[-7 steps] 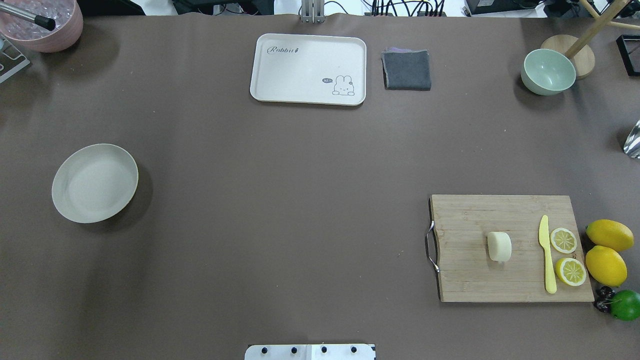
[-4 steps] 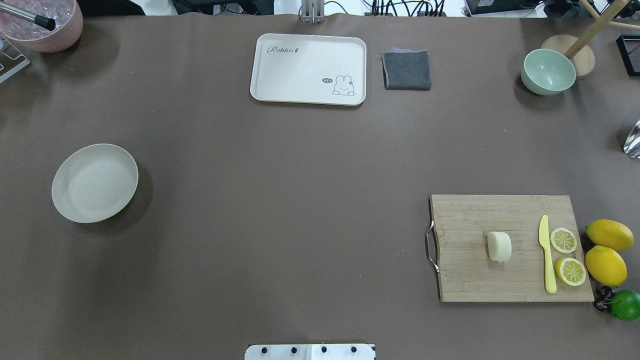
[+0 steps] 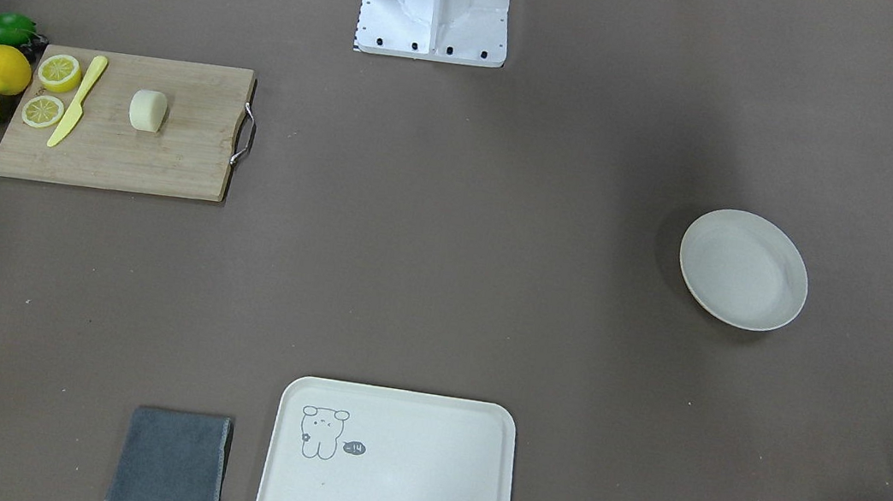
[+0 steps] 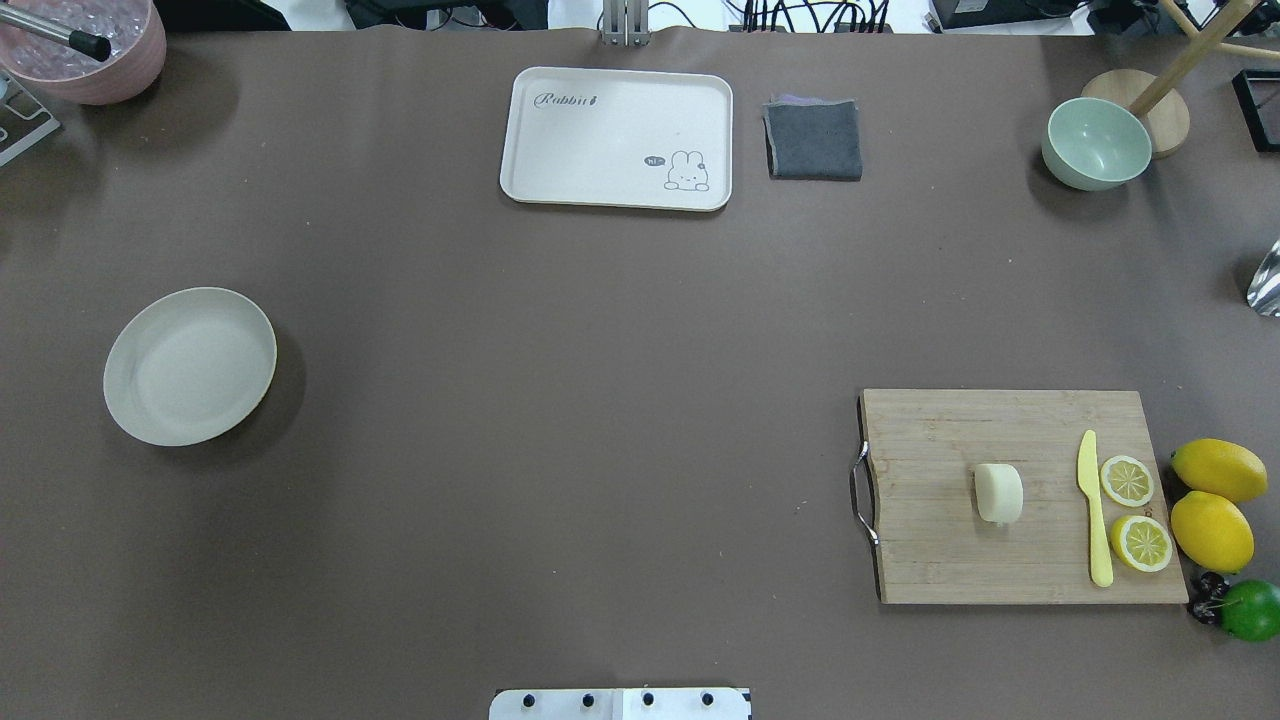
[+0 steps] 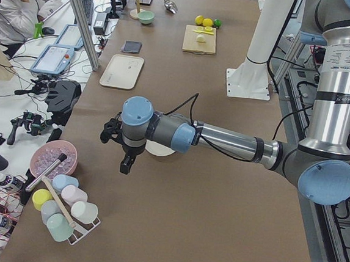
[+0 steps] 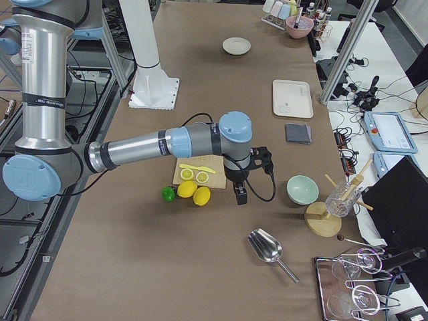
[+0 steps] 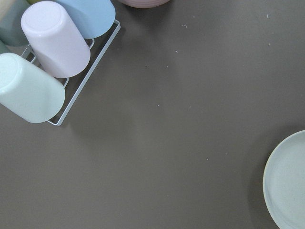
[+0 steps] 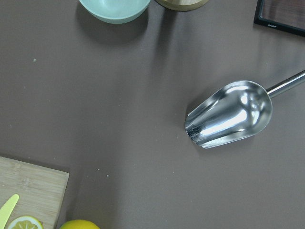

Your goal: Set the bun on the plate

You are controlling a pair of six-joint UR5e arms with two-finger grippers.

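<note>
Top centre, overhead: tray (image 4: 616, 138) printed "Rabbit". Bun (image 4: 998, 493) lower right on cutting board (image 4: 930, 550). Plate (image 4: 190, 366) far left. Left hand (image 5: 125, 163), right hand (image 6: 239, 195): cannot tell whether fingers apart.

We see a plain brown table (image 4: 560, 400). The bun (image 4: 998, 493) is pale cream; the board (image 4: 930, 430) is light wood with fine grain. The plate (image 4: 190, 366) is plain off-white. The tray (image 4: 600, 140) is cream with a grey rabbit drawing and grey lettering. The knife (image 4: 1096, 520) is yellow, the lemons (image 4: 1212, 531) yellow, the lime (image 4: 1252, 609) green, the cloth (image 4: 813, 140) dark grey, the bowl (image 4: 1096, 143) mint green.
</note>
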